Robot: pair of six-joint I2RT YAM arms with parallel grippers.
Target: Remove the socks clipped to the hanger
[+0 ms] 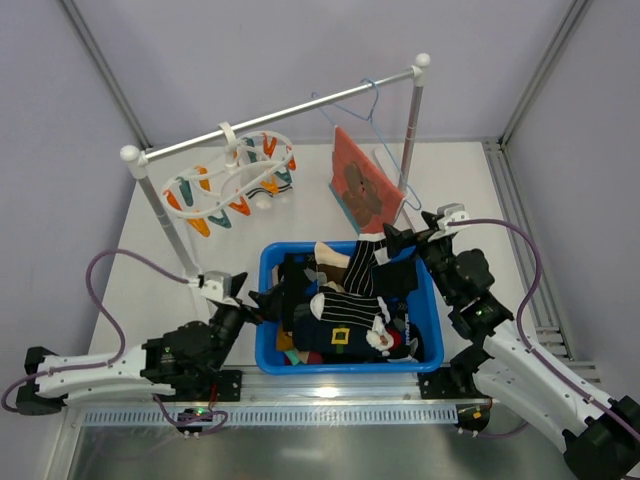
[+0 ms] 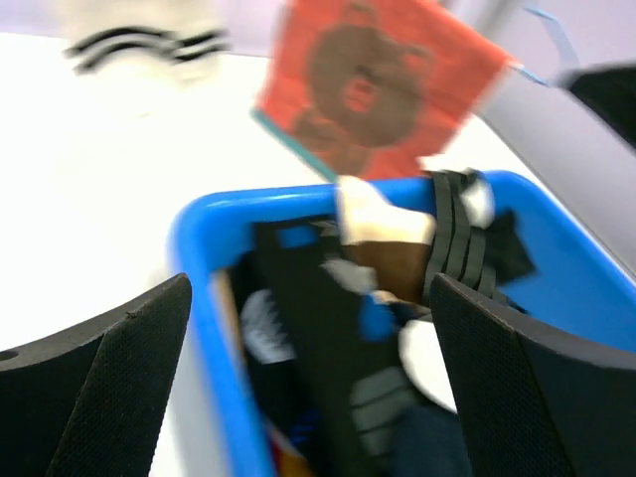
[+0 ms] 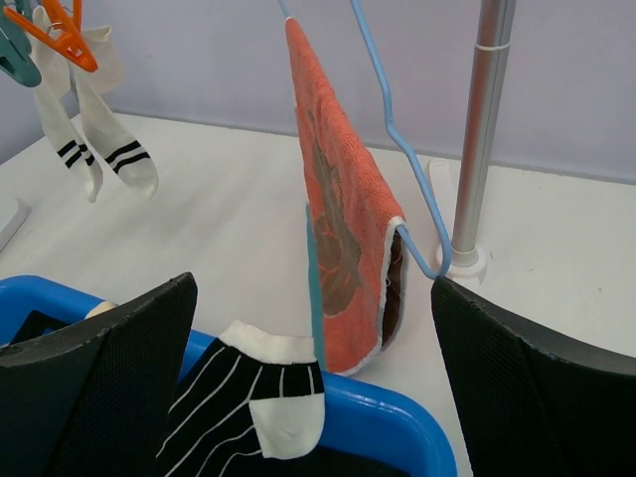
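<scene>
The white oval hanger [image 1: 228, 172] with orange and teal pegs hangs from the rail at the back left. A pair of white socks [image 1: 262, 197] with black stripes is still clipped to it, and in the right wrist view these socks [image 3: 97, 151] dangle from an orange peg [image 3: 55, 35]. My left gripper [image 1: 262, 299] is open over the left rim of the blue basket [image 1: 350, 367], holding nothing. The left wrist view is blurred; there the left gripper [image 2: 310, 288] looks down on loose socks [image 2: 397, 397] in the basket [image 2: 199, 238]. My right gripper [image 1: 400, 240] is open and empty at the basket's far right corner.
An orange bear-print cloth [image 3: 343, 229] hangs on a pale-blue wire hanger [image 3: 397, 129] beside the rack's right pole [image 3: 485, 129]. A black sock with white stripes [image 3: 248, 407] drapes over the basket's far rim [image 3: 417, 417]. The rack's left pole [image 1: 165, 215] stands behind my left arm.
</scene>
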